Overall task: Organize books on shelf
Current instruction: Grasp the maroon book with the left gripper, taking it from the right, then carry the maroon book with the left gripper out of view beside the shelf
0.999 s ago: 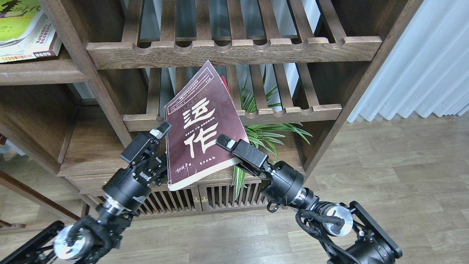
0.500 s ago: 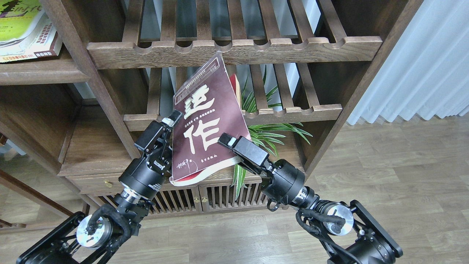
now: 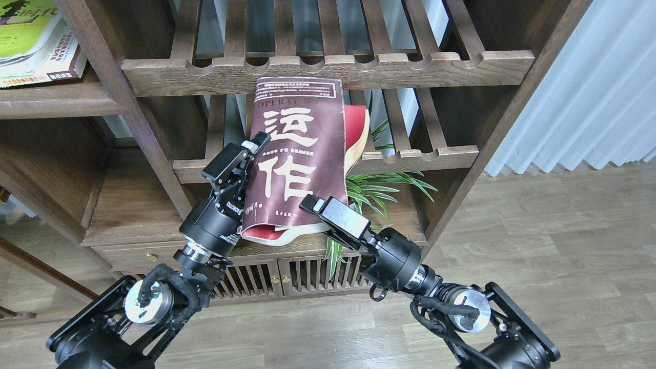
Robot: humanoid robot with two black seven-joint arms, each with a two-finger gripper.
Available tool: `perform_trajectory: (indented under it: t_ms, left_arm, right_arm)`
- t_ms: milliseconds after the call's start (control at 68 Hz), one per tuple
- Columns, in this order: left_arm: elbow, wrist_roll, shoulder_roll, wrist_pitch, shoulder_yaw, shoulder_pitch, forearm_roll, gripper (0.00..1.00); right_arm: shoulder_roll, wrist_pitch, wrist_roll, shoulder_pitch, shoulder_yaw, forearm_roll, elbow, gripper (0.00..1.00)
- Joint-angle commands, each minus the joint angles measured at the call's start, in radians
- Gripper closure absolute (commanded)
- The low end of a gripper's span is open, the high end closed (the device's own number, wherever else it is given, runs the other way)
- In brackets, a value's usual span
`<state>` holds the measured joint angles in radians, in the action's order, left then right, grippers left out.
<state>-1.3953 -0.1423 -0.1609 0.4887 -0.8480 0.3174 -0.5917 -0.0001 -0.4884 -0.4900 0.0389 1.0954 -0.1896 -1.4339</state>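
Note:
The thick maroon book [image 3: 302, 154] with big white Chinese characters is held in the air in front of the slatted racks, cover towards me, and its lower pages sag open. My left gripper [image 3: 250, 154] is shut on its left edge. My right gripper [image 3: 316, 209] is shut on its lower right corner. The yellow-green book [image 3: 23, 31] lies on the "300" book [image 3: 48, 66] on the dark plank shelf [image 3: 56, 102] at the top left.
Two slatted racks with notched front rails [image 3: 328, 66] stand behind the maroon book. A green plant [image 3: 379, 189] sits on the lower board right of the book. A slatted cabinet [image 3: 287, 277] is below, and a white curtain [image 3: 589, 87] hangs at the right.
The maroon book has turned from leaning left to upright and has risen towards the upper rack. My left gripper moved up and right with it. My right gripper barely moved.

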Motion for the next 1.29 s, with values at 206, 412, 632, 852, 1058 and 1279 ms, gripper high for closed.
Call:
perform_trajectory:
  t_ms: [206, 412, 632, 852, 1058, 1279]
  left_arm:
    - [-0.044, -0.003, -0.184, 0.0, 0.026, -0.023, 0.003, 1.0]
    - [-0.093, -0.003, -0.339, 0.0, 0.027, -0.024, 0.009, 1.0]
    - [-0.111, -0.006, -0.495, 0.0, 0.027, -0.024, 0.055, 1.0]
    - [-0.126, -0.034, -0.684, 0.0, 0.027, -0.027, 0.122, 1.0]
    - [-0.154, -0.091, -0.897, 0.0, 0.023, -0.004, 0.124, 1.0]
    - [-0.191, -0.115, -1.089, 0.0, -0.009, 0.011, 0.124, 1.0]
  right_arm:
    - [0.0, 0.0, 0.001, 0.001, -0.025, 0.042, 0.047, 0.32]
    - [0.0, 0.0, 0.001, -0.025, -0.035, 0.119, 0.07, 0.01]
    - [0.0, 0.0, 0.001, -0.025, -0.058, 0.119, 0.089, 0.0]
    - [0.0, 0.0, 0.001, -0.025, -0.078, 0.121, 0.128, 0.0]
    - [0.0, 0.0, 0.001, -0.022, -0.078, 0.121, 0.151, 0.0]
    - [0.0, 0.0, 0.001, -0.019, -0.078, 0.121, 0.167, 0.0]
